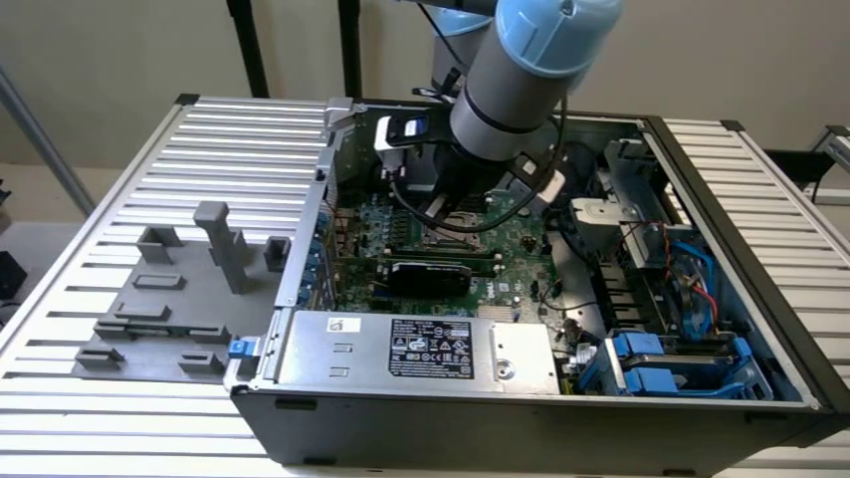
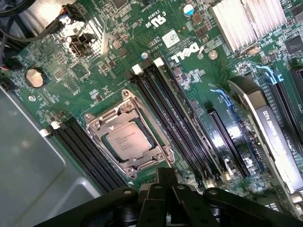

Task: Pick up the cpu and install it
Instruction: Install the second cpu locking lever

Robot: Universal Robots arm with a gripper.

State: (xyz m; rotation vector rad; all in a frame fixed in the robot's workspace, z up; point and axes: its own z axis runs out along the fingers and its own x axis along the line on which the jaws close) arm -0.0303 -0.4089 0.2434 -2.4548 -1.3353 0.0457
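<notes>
One cpu (image 2: 127,141) sits in its socket (image 2: 129,138); my gripper (image 2: 165,189), pressed together and empty, hovers near — any unseated corner risks bent contacts.

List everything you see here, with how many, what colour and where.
Pale silver-grey square cpu: one, seated in the metal-framed socket on the board.
Green motherboard: one, inside the case.
Black memory slots: several, either side of the socket.
Silver finned heatsink: one, on the board.
Dark open computer case: one, on the slatted table.
Grey plastic fixture blocks: several, exterior view's left.
Robot arm: grey and blue, above the socket; fingers black, shut, empty.
</notes>
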